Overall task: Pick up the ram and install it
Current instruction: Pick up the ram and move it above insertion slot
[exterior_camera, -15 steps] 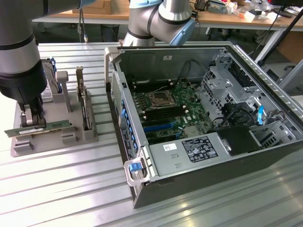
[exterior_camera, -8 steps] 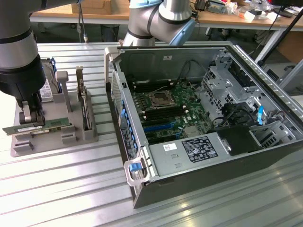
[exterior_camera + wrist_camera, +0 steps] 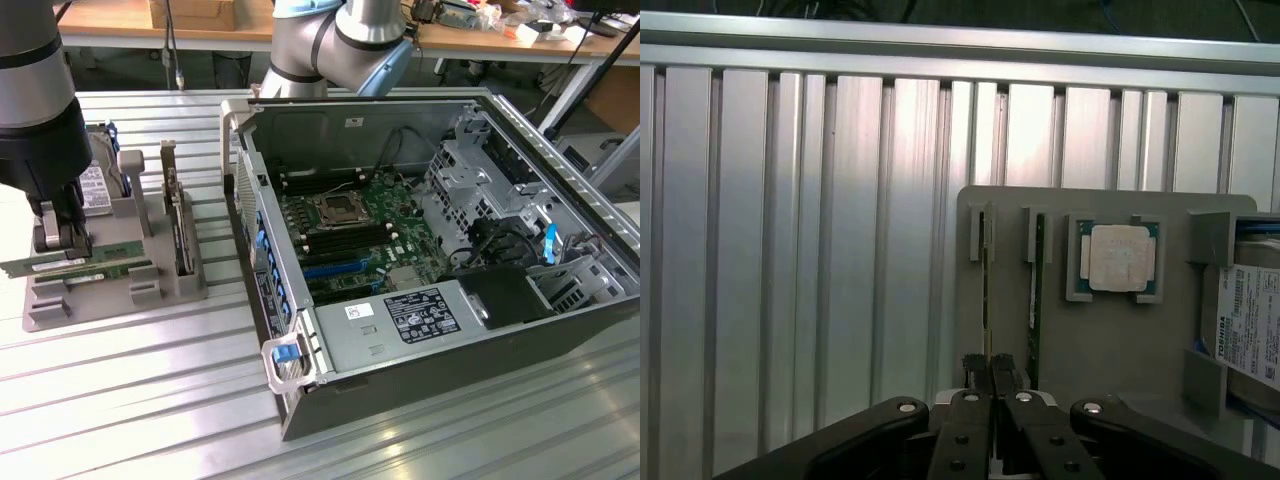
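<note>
The ram (image 3: 986, 290) is a thin green stick held on edge above its slot in the grey holder (image 3: 1090, 340). My gripper (image 3: 992, 372) is shut on its middle, a dark finger pressed to each side. A second identical green stick (image 3: 1038, 285) stands in the neighbouring slot, beside a processor chip (image 3: 1120, 258). In the exterior view my gripper (image 3: 62, 243) reaches down above the holder (image 3: 120, 300) at the exterior view's left, over the ram (image 3: 110, 272). The open computer case (image 3: 430, 250) lies to the exterior view's right with its motherboard (image 3: 350, 230) exposed.
An upright dark card with a metal bracket (image 3: 178, 225) stands in the holder between my gripper and the case. A hard drive (image 3: 95, 185) sits at the holder's back, its white label (image 3: 1252, 320) in the wrist view. The ribbed metal table (image 3: 150, 400) stretches around.
</note>
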`<action>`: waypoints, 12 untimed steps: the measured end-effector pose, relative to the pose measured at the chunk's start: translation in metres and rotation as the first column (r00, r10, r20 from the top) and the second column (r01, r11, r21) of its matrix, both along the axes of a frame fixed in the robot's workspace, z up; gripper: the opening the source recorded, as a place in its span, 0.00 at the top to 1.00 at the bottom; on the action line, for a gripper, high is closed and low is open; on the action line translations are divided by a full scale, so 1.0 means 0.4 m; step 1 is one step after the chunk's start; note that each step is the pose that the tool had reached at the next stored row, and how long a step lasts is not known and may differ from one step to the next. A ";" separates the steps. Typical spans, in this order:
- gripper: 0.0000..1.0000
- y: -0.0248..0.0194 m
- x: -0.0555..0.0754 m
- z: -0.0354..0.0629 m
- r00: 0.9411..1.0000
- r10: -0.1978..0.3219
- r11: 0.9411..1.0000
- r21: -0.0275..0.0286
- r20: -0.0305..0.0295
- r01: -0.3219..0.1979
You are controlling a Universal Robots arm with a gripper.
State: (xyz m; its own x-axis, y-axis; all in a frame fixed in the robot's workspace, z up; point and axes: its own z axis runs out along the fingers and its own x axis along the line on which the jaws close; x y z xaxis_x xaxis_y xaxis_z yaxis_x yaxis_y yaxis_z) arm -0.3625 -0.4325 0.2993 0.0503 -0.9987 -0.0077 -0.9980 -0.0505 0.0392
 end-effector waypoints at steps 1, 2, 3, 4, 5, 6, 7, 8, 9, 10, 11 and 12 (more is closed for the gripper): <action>0.88 0.000 0.000 0.003 1.000 0.000 1.000 0.000 0.000 0.000; 0.88 0.000 0.000 0.007 1.000 0.000 1.000 0.000 0.000 0.000; 0.88 0.000 0.000 0.010 1.000 0.000 1.000 0.000 0.000 0.000; 0.88 0.000 0.000 0.014 1.000 0.000 1.000 0.000 0.000 0.000; 0.88 0.000 0.000 0.017 1.000 0.000 1.000 0.000 0.000 0.000; 0.88 0.000 0.000 0.021 1.000 0.000 1.000 0.000 0.000 0.000; 0.88 0.000 0.000 0.026 1.000 0.000 1.000 0.000 0.000 0.000; 0.88 0.000 0.000 0.030 1.000 0.000 1.000 0.000 0.000 0.000; 0.88 0.000 0.000 0.033 1.000 0.000 1.000 0.000 0.000 0.000; 0.88 0.000 0.000 0.037 1.000 0.000 1.000 0.000 0.000 0.000; 0.88 0.000 0.000 0.040 1.000 0.000 1.000 0.000 0.000 0.000; 0.88 0.000 0.000 0.042 1.000 0.000 1.000 0.000 0.000 0.000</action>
